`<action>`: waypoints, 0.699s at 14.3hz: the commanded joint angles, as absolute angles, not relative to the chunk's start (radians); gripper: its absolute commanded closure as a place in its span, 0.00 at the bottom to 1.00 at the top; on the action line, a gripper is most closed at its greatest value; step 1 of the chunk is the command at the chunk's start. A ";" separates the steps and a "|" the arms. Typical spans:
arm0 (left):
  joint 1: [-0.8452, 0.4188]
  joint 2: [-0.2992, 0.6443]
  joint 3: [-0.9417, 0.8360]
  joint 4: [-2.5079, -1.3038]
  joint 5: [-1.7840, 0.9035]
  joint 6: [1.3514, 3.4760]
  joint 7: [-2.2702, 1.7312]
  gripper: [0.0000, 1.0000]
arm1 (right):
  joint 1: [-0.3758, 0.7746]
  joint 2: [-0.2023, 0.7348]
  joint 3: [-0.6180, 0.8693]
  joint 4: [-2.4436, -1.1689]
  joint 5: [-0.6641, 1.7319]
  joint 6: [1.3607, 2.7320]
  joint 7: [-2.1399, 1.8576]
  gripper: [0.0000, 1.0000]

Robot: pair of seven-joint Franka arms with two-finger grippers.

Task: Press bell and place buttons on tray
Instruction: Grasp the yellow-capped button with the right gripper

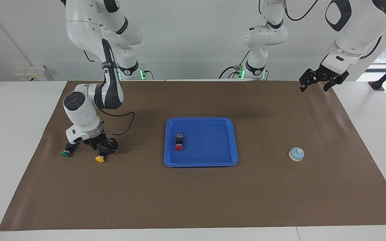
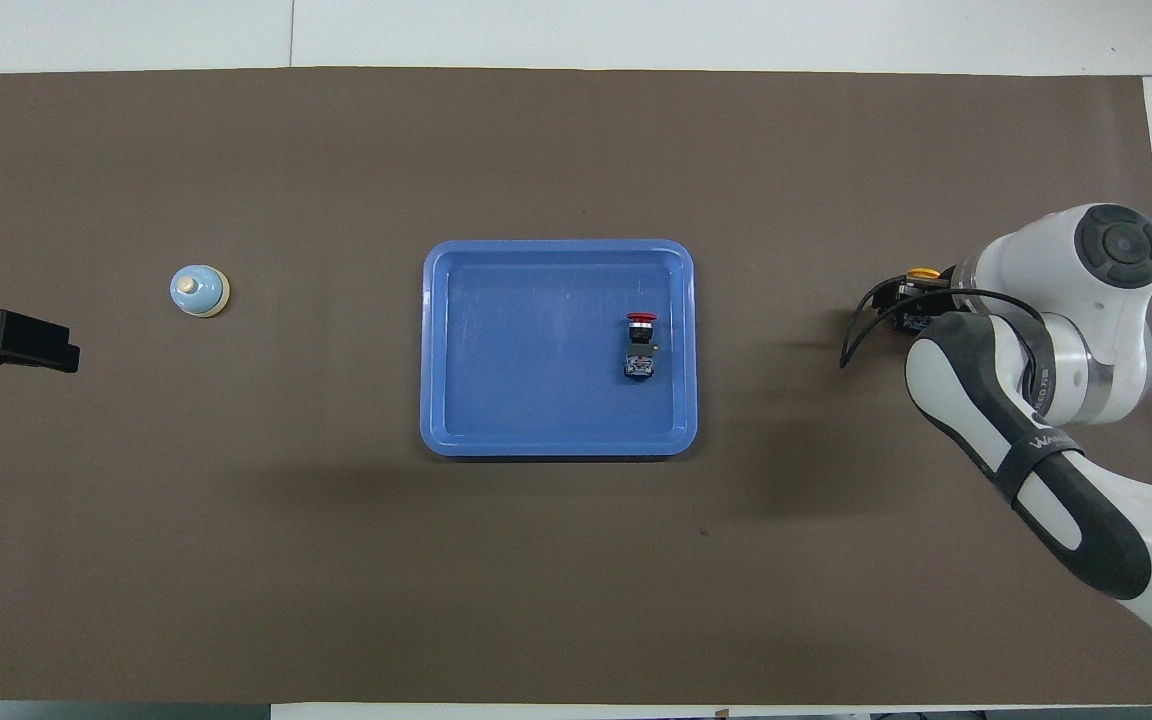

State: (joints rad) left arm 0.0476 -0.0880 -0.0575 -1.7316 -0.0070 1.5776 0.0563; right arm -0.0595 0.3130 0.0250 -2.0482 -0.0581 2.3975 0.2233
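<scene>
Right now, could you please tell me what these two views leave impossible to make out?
- Green mushroom-capped push-button: overhead view, hidden under the right arm.
- Right gripper at the yellow-capped push-button: grip undecidable; wrist covers it overhead.
- Left gripper, waiting: overhead, cut off by the frame edge.

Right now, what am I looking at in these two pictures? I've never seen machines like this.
Two white robot arms work at a table covered by a brown mat. One picture looks across the table at them; the other looks down from above their end. On the mat lies a blue tray with a red button in it. The right end effector is down at the yellow button, with the green button beside it; whether it grips yet, I cannot tell. The left end effector waits open in the air. A small blue bell sits toward that arm's end.
</scene>
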 commanded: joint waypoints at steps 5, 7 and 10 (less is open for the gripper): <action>0.051 -0.091 -0.057 -1.721 -0.015 1.568 0.060 0.00 | -0.060 0.302 0.035 -2.053 -0.066 2.393 0.172 1.00; 0.051 -0.091 -0.057 -1.721 -0.015 1.568 0.060 0.00 | -0.049 0.299 0.035 -2.020 -0.066 2.353 0.173 1.00; 0.051 -0.091 -0.057 -1.721 -0.015 1.568 0.060 0.00 | 0.000 0.301 0.035 -1.910 -0.067 2.222 0.181 1.00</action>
State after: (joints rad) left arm 0.0476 -0.0880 -0.0575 -1.7316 -0.0070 1.5776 0.0562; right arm -0.0282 0.3081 0.0299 -1.9878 -0.0605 2.3140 0.1929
